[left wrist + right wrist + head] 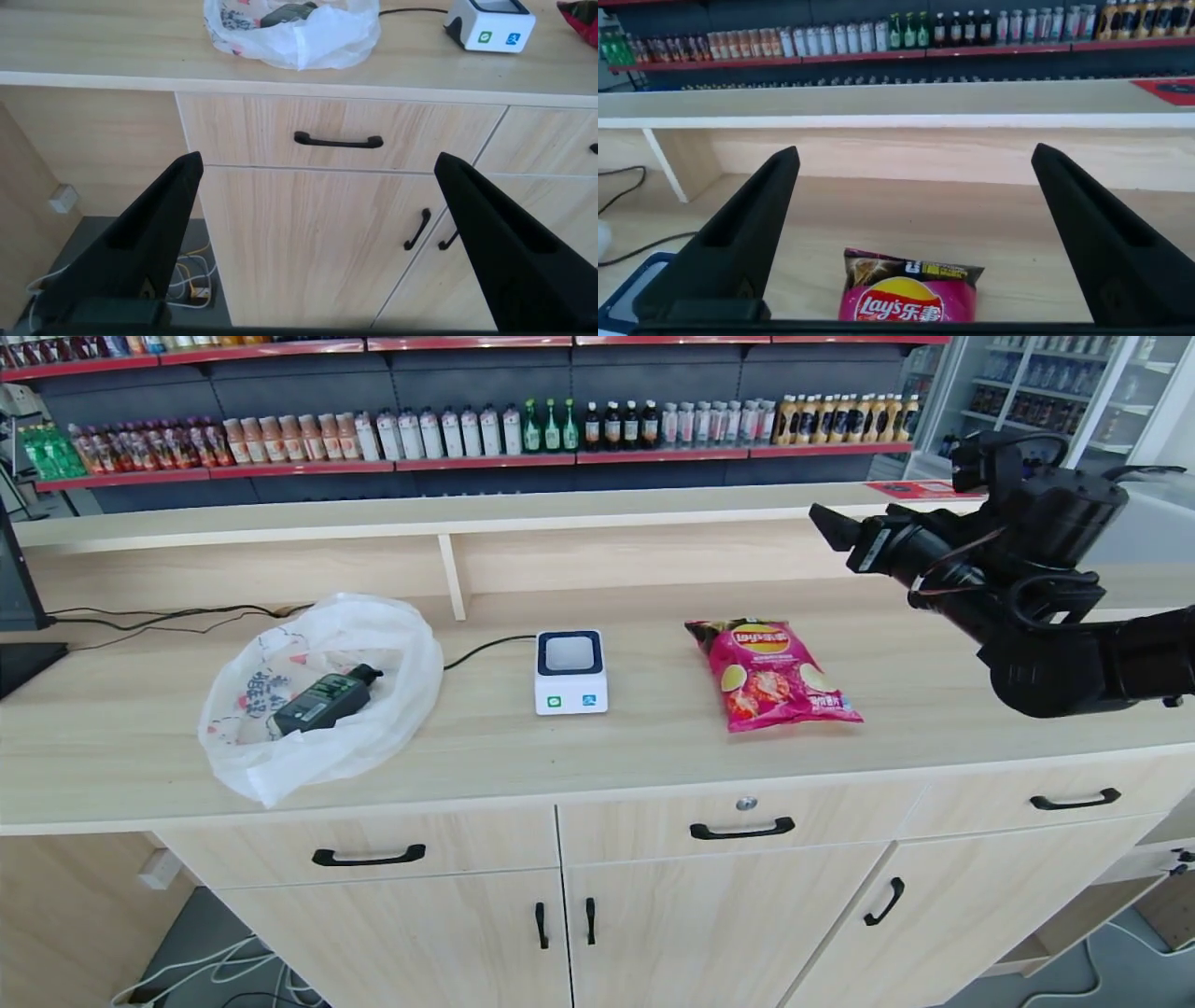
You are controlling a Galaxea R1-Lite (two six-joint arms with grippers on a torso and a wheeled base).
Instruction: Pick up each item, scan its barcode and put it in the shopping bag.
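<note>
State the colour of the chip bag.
Chip bag: mostly pink, yellow-and-red print; best in head view.

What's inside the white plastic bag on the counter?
A dark bottle with a black cap lies on its side inside the shopping bag. The bag's crumpled folds hide whatever may sit beneath or beside it.

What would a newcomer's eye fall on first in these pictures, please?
The bright pink chip bag lies flat on the wooden counter, right of the white barcode scanner at its centre. Left of the scanner, the white shopping bag holds a dark bottle, and the open right claw hovers over the counter's right end.
</note>
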